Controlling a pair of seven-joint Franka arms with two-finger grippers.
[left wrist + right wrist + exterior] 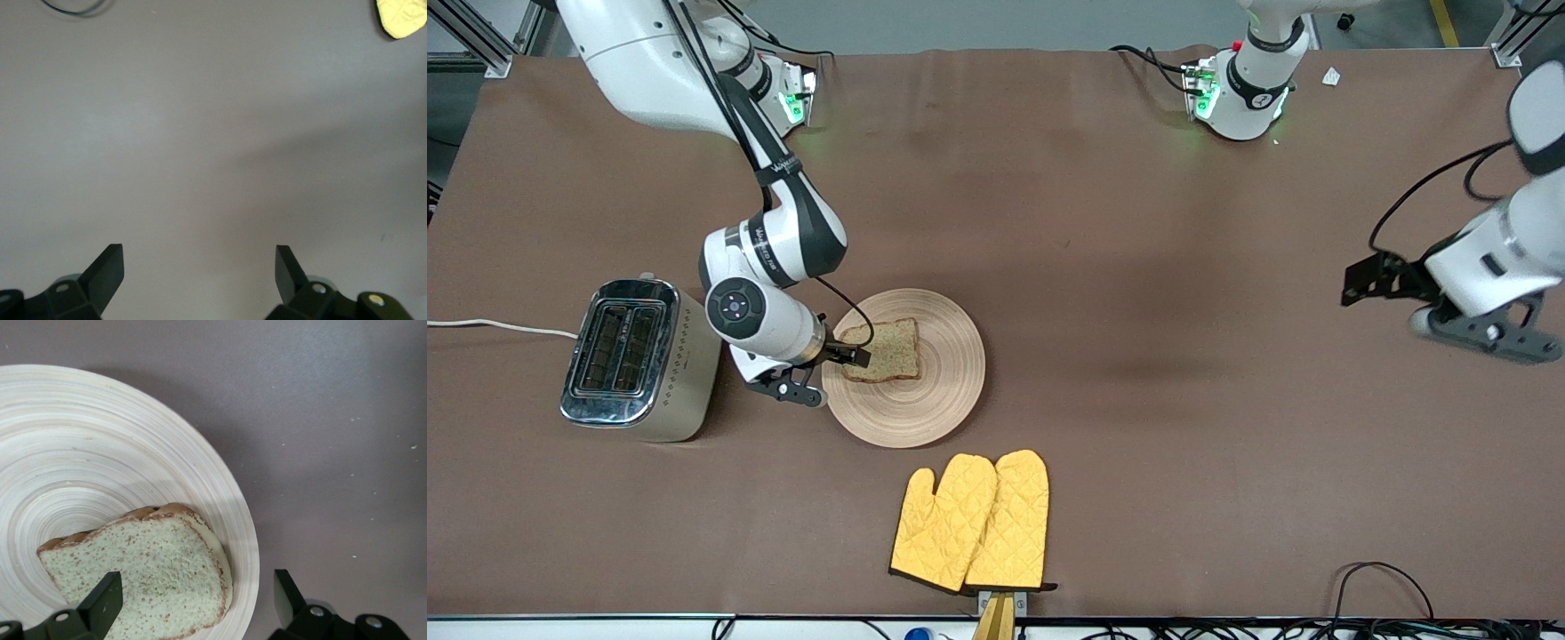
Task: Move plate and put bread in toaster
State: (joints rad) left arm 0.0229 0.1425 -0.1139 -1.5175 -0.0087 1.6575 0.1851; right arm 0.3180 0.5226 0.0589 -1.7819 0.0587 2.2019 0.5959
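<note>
The light-wood plate lies mid-table with the brown speckled bread on it, on the part toward the toaster. The toaster stands beside the plate toward the right arm's end, slots up, empty. My right gripper is open, low over the plate's rim on the toaster side. In the right wrist view one finger is over the bread and the other is off the plate. My left gripper waits open and empty over bare table at the left arm's end; the left wrist view shows nothing between its fingers.
A pair of yellow oven mitts lies nearer to the front camera than the plate; one tip shows in the left wrist view. The toaster's white cord runs off the right arm's end of the table. Black cables lie at the front edge.
</note>
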